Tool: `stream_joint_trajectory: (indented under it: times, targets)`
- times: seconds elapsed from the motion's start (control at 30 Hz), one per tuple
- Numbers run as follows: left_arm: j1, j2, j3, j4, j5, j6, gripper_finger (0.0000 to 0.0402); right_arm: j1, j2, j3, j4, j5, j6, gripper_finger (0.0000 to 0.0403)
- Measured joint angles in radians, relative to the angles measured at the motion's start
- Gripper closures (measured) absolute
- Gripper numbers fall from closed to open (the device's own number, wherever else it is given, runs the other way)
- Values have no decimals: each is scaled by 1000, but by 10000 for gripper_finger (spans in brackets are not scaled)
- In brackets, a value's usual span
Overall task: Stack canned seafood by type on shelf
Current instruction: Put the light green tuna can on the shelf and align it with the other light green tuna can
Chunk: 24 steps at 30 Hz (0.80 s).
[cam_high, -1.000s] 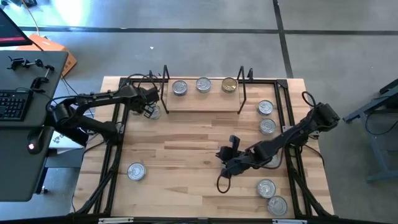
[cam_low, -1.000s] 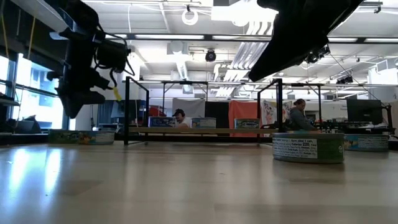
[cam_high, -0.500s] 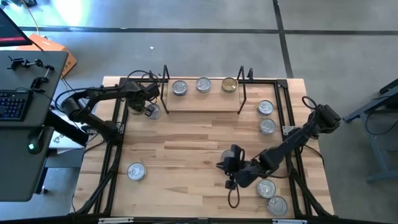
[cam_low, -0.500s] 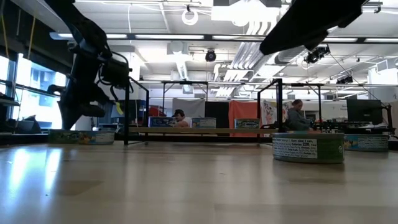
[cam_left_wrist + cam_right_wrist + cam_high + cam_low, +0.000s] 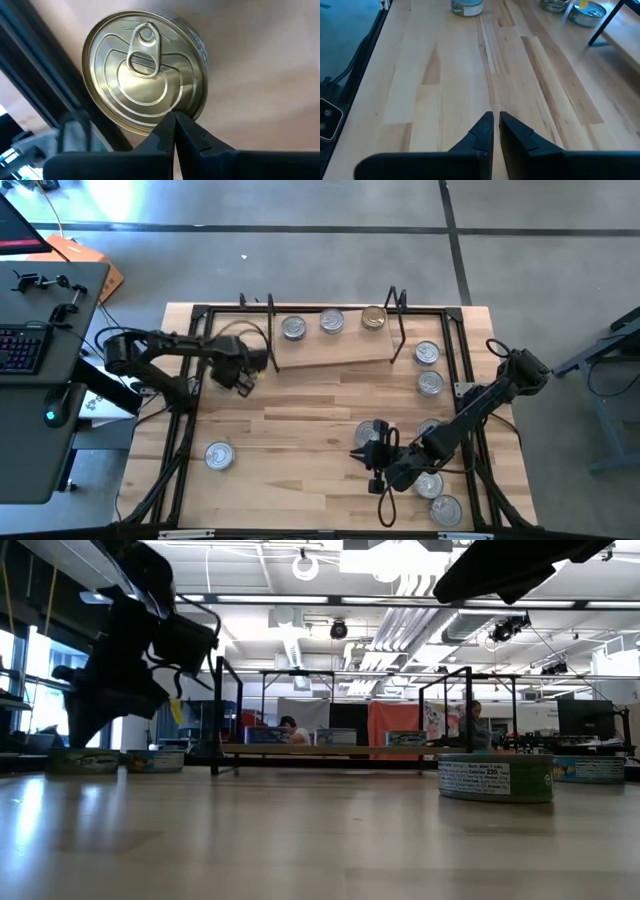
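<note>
- Left end effector [image 5: 240, 370] sat at the upper left of the high view, just beside the shelf's left end; in its wrist view its fingers [image 5: 170, 131] were together, tips at the rim of a silver tin [image 5: 145, 70] and not clamped on it.
- Right end effector [image 5: 372, 452] sat at the lower right of the high view, fingers [image 5: 487, 131] nearly together over bare bench [image 5: 290, 430], holding nothing; a tin [image 5: 368, 433] lay just beside it.
- Shelf [image 5: 330, 350] stood at the top centre, skewed, its board tilted against the bench edge.
- Three tins lay in a row along its far side: two silver [image 5: 294, 328] and one gold [image 5: 373, 318]; whether they sat on the board I cannot tell.
- Other silver tins were loose: one at lower left [image 5: 218, 454], two at the right edge [image 5: 427, 354], a few at lower right [image 5: 446, 508].
- Judged step: a loose tin being approached on the right side only, nothing gripped; most of the sorting looked undone.
- Next move, as I judge it, called for the left fingers to stay shut and draw away toward the front.
</note>
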<state>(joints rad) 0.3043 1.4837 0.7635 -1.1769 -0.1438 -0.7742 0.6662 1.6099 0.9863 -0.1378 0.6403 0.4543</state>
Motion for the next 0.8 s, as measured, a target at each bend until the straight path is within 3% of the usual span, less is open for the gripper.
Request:
stream_joint_trajectory:
  times: [0.3, 0.5, 0.67, 0.8]
  targets:
    - [-325, 0, 0, -8, 50, -243, 401, -18, 0, 0, 8, 3, -37, 383]
    - [-482, 0, 0, -1, 63, -377, 401, -116, 0, 0, 8, 13, -127, 380]
    - [-583, -3, 0, 52, 40, -452, 401, -288, 9, 0, 25, -64, -263, 329]
    - [-659, -4, 2, 102, -5, -507, 402, -445, 70, 0, 179, -171, -436, 271]
